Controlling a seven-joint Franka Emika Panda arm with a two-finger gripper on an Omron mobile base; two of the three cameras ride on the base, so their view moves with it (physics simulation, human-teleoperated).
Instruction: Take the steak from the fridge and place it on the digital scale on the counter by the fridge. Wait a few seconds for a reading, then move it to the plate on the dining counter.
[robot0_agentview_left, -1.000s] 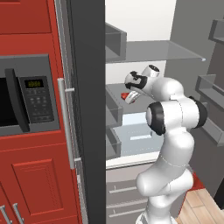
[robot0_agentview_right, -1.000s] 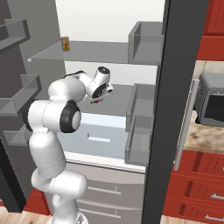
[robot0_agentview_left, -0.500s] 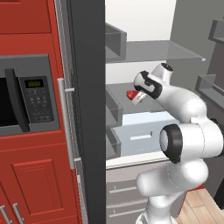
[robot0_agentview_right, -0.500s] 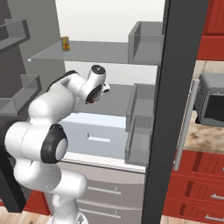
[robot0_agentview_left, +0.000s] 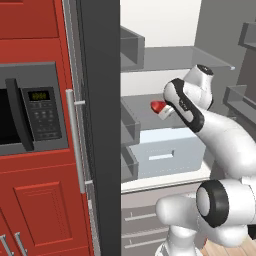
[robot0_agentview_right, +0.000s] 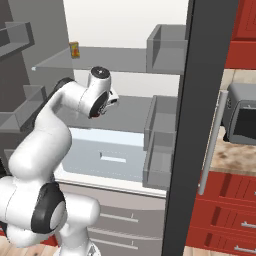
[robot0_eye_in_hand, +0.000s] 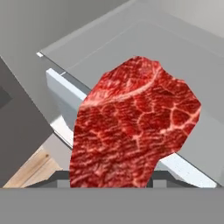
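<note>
The gripper (robot0_agentview_left: 163, 109) is inside the open fridge (robot0_agentview_left: 100, 125), above the grey shelf (robot0_agentview_left: 145, 107), and its jaws are partly closed on the steak (robot0_agentview_left: 158, 106). In the hand view the steak (robot0_eye_in_hand: 131, 127) covers the centre, lifted free of the shelf, with the pale drawer (robot0_eye_in_hand: 65, 94) behind it at 9 o'clock. The toaster oven (robot0_agentview_right: 242, 112) stands on the counter (robot0_agentview_right: 230, 157) at 3 o'clock of the fridge.

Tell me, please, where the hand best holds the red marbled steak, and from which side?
Across the width of its narrow end, by its side edges, as the hand does now: the red marbled steak is narrower there, so pinching its width suits it.
</note>
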